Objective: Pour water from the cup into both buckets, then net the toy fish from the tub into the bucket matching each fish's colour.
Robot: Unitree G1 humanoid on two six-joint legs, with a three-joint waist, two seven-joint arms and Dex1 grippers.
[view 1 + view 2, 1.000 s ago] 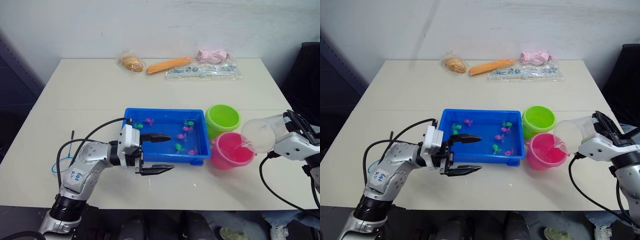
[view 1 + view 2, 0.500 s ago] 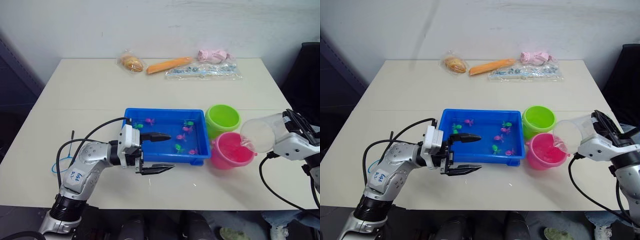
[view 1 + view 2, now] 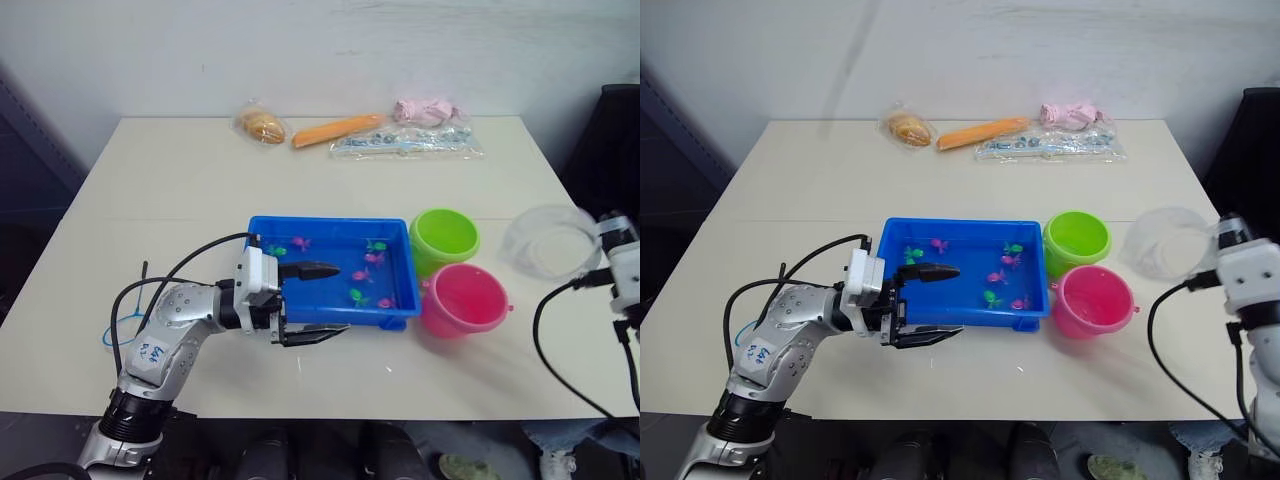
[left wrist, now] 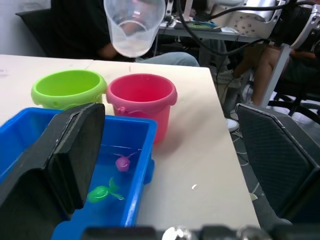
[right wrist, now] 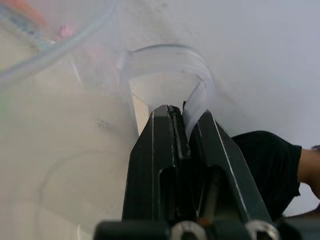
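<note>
Beige table [image 3: 180, 190] carries the bright blue tub [image 3: 330, 228] near its front, tiny green and pink toy fish [image 3: 362, 274] in its water. Just right of the tub, the lime green bucket [image 3: 444, 236] and pink bucket [image 3: 463, 299] stand touching. The clear cup [image 3: 548, 241] is held upright, right of both buckets, the right gripper [image 5: 182, 120] clamped on its handle. The left gripper [image 3: 312, 301] is wide open, empty, at the tub's near-left corner

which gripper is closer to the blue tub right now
Left. The left gripper hangs open at the blue tub's near-left corner, one finger over the water. The right gripper, clamping the cup, sits far right beyond both buckets.
</note>
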